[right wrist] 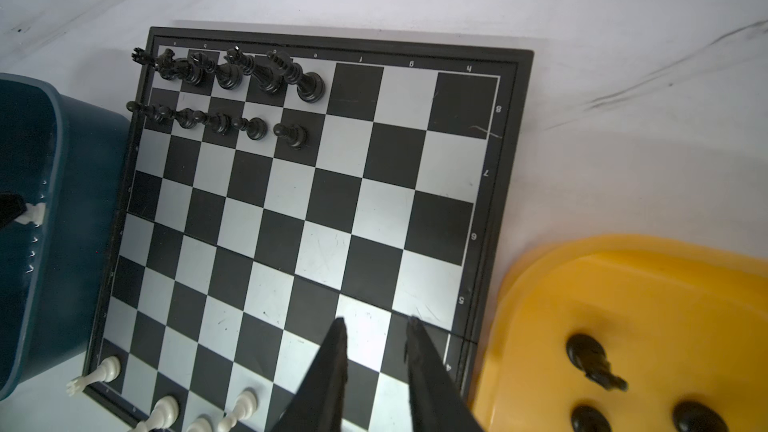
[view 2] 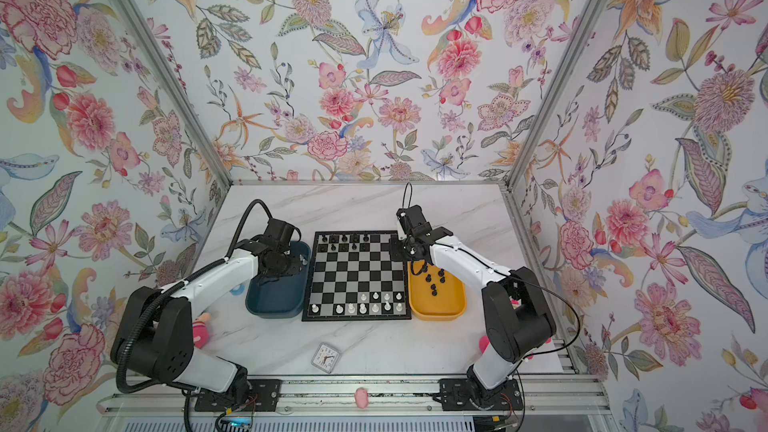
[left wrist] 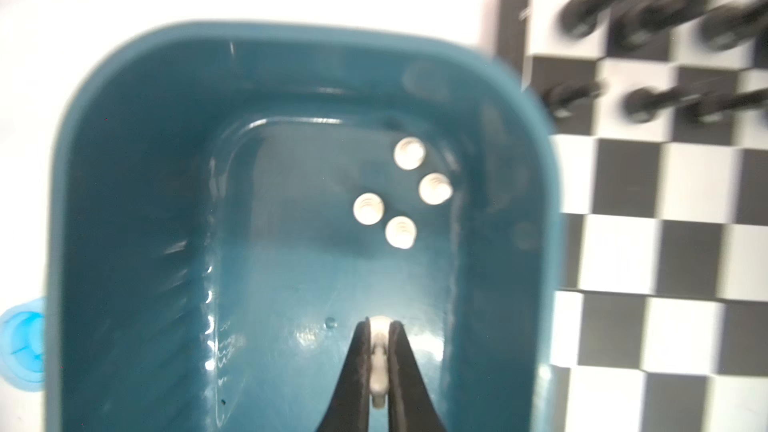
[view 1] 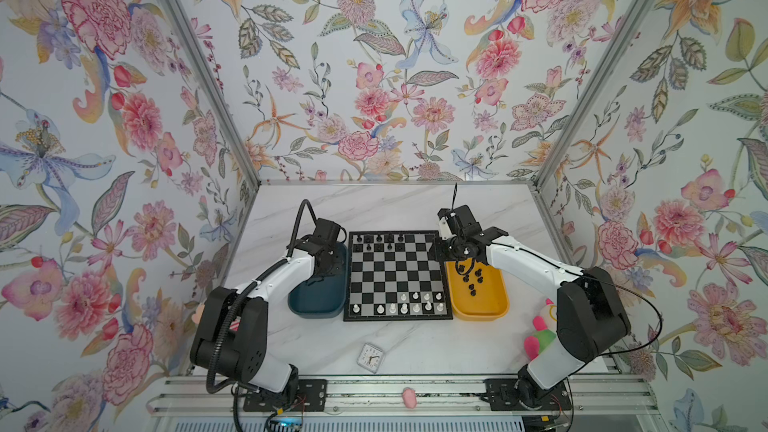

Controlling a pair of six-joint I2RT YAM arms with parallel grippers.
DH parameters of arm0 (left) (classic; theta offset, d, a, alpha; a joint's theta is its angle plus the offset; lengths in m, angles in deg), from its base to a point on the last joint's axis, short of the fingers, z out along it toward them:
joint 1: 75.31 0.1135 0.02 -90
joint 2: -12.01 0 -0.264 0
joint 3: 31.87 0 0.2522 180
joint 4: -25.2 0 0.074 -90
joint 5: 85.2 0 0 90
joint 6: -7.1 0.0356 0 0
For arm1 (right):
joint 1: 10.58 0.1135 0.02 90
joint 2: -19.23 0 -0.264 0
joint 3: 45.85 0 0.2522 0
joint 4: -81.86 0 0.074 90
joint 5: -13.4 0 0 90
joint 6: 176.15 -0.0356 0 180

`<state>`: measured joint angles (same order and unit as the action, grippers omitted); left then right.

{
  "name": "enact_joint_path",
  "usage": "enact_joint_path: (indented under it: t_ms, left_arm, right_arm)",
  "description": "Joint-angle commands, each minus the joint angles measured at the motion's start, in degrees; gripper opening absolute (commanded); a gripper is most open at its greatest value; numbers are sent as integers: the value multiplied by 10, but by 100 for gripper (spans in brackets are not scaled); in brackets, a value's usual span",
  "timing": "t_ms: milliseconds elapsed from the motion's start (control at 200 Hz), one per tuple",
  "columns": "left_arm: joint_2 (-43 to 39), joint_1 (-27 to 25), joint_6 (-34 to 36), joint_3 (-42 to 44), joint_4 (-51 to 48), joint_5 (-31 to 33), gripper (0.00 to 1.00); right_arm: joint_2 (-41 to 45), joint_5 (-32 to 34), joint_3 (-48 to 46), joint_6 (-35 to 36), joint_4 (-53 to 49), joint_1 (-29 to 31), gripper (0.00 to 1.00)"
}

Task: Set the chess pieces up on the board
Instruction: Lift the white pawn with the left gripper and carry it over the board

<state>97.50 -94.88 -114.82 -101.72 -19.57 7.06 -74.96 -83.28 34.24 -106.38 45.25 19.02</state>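
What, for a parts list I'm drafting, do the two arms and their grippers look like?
The left arm and right arm have white shells between bulky black joints. A ribbed black hose loops along the left arm; a thin black cable trails off the right arm. The left gripper and right gripper have slim black fingers tapering to points.

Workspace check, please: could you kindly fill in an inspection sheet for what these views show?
Surface: white marbled table, no spills seen.
Job's things: board between teal tray and yellow tray; black pieces on far rows, white pieces on near rows; spare black pieces in yellow tray, four loose white pieces in teal tray.
Clutter: clock, pink plush toy on table; pink lump on front rail.
Pincers: left pincer shut on a white piece inside teal tray; right pincer open, empty, above board.
Cables: ribbed hose along left arm; thin cable looping off right arm.
Surroundings: floral walls, aluminium frame posts.
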Motion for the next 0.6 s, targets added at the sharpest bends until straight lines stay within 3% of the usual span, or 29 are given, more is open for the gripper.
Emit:
enact_joint_path:
  t_ms: [0, 295, 595]
  left_arm:
    - [-32, -17, 5, -29, -34, 15, 2]
    - [-92, -93, -25, -50, -75, 17, 2]
    - [-99, -197, -69, -49, -98, 28, 2]
  right_arm:
    - [-2, 1, 4, -2, -8, 5, 27]
    - [10, 2, -4, -2, -6, 7, 27]
    - [10, 4, -2, -5, -5, 22, 27]
